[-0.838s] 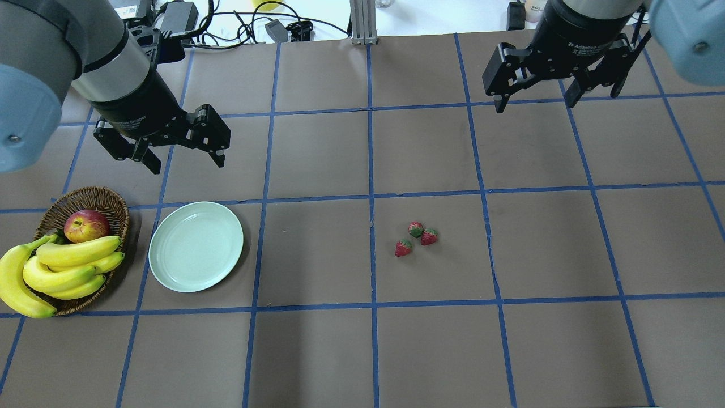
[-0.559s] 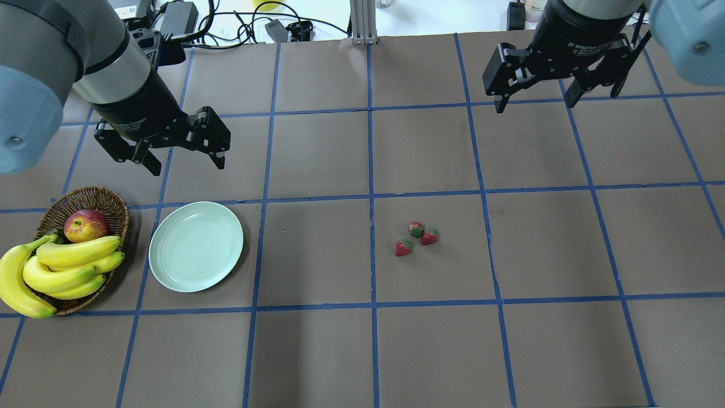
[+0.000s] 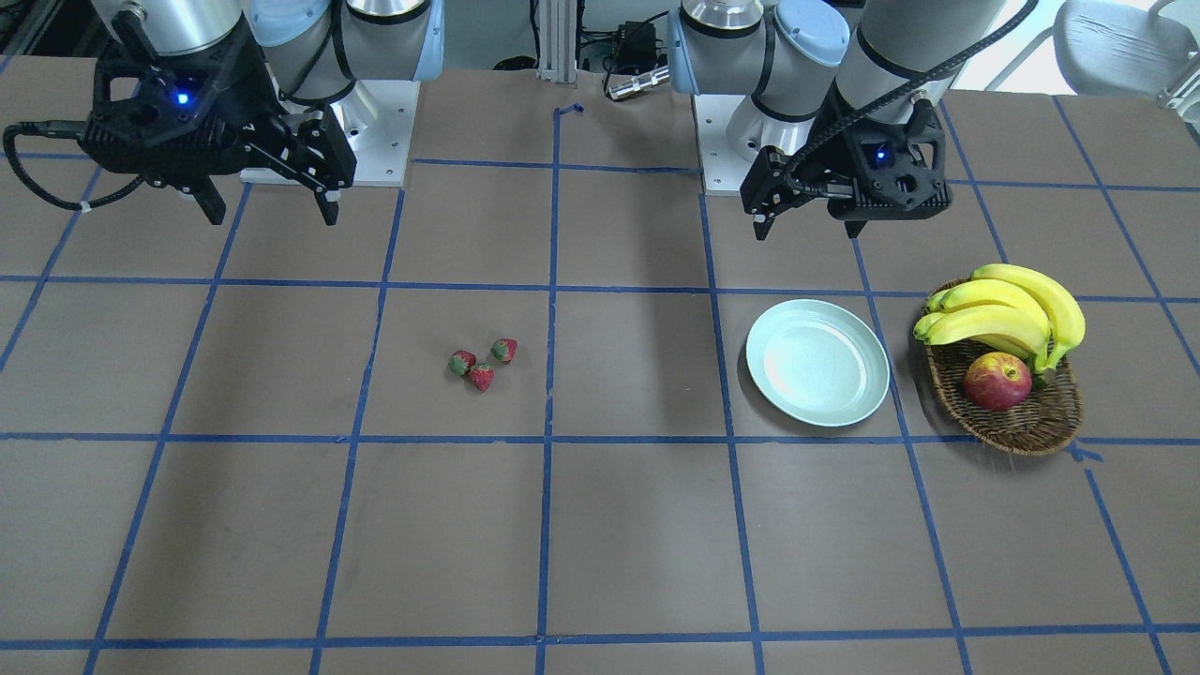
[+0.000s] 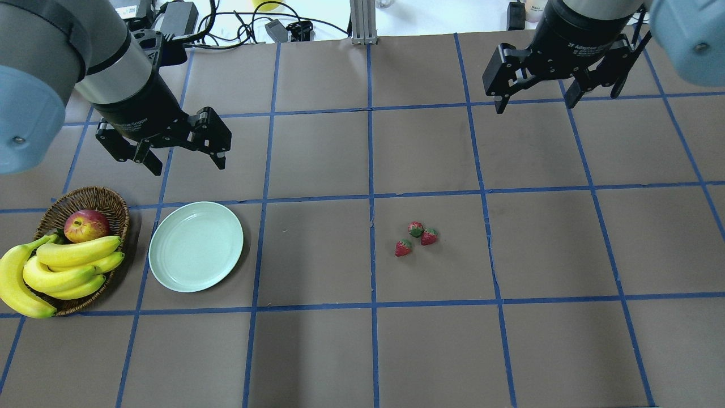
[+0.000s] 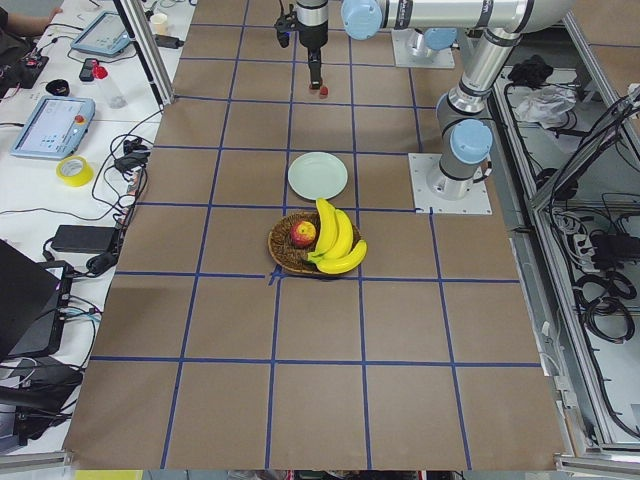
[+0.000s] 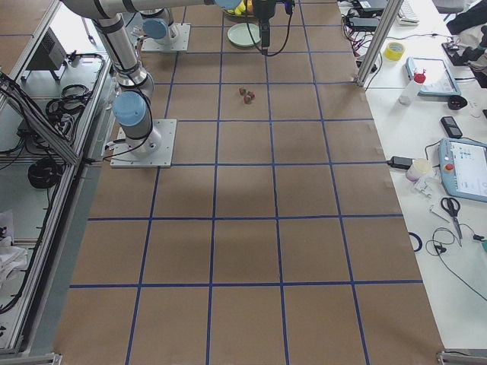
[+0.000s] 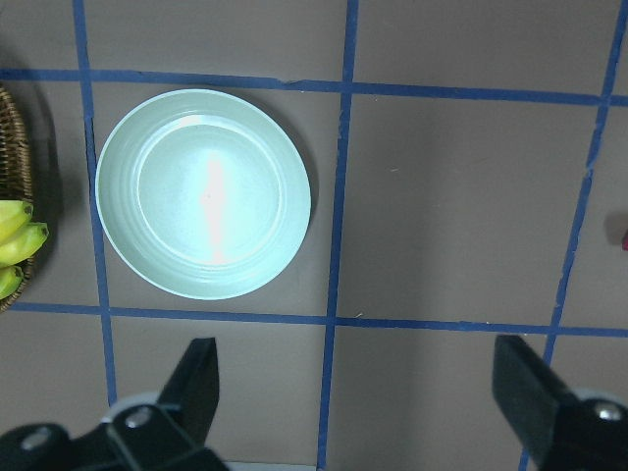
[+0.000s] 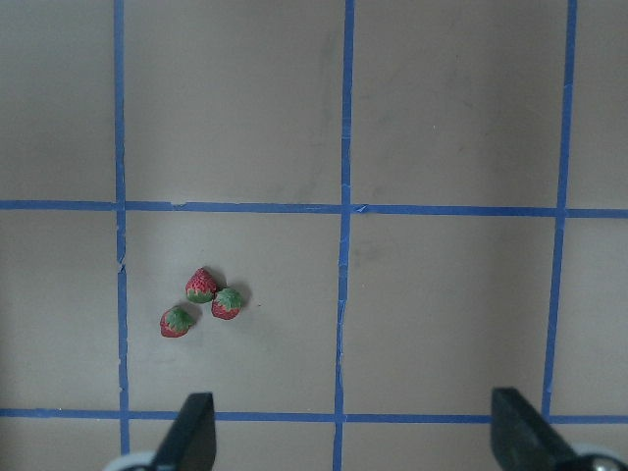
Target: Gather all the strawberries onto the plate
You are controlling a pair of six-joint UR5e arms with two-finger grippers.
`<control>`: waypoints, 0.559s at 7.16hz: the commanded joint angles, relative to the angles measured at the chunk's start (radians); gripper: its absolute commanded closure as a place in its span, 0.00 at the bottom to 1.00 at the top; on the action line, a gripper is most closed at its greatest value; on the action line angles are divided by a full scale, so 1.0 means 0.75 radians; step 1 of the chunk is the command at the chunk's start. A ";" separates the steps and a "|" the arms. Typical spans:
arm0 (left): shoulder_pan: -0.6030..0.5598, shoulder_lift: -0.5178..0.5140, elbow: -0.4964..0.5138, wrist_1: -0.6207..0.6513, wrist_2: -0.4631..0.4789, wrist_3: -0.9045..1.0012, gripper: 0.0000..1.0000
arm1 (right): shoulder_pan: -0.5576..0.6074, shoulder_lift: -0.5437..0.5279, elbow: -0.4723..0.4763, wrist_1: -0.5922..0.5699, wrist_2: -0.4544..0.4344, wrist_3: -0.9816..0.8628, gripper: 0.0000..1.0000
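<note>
Three strawberries (image 4: 416, 238) (image 3: 482, 364) (image 8: 201, 303) lie close together on the brown table, just right of its middle line in the overhead view. The mint-green plate (image 4: 196, 246) (image 3: 817, 362) (image 7: 203, 193) lies bare at the left. High above the table behind the plate, my left gripper (image 4: 187, 156) (image 3: 806, 220) is open with nothing between its fingers. My right gripper (image 4: 533, 105) (image 3: 272, 206) is also open and holds nothing, high at the far right, well behind the strawberries.
A wicker basket (image 4: 107, 201) (image 3: 1027, 427) holding bananas (image 4: 51, 272) and an apple (image 4: 86, 225) stands just left of the plate. Cables and power bricks (image 4: 226, 22) lie beyond the table's far edge.
My left gripper has stayed where it was. The right gripper, strawberries and plate have not moved.
</note>
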 commanded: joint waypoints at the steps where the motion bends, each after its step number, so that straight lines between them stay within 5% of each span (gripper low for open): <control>1: 0.000 0.001 0.000 -0.001 0.004 0.001 0.00 | 0.000 0.000 0.000 0.001 0.000 0.000 0.00; 4: 0.000 0.001 -0.012 0.005 0.006 0.001 0.00 | 0.002 0.012 0.008 -0.011 -0.018 0.000 0.00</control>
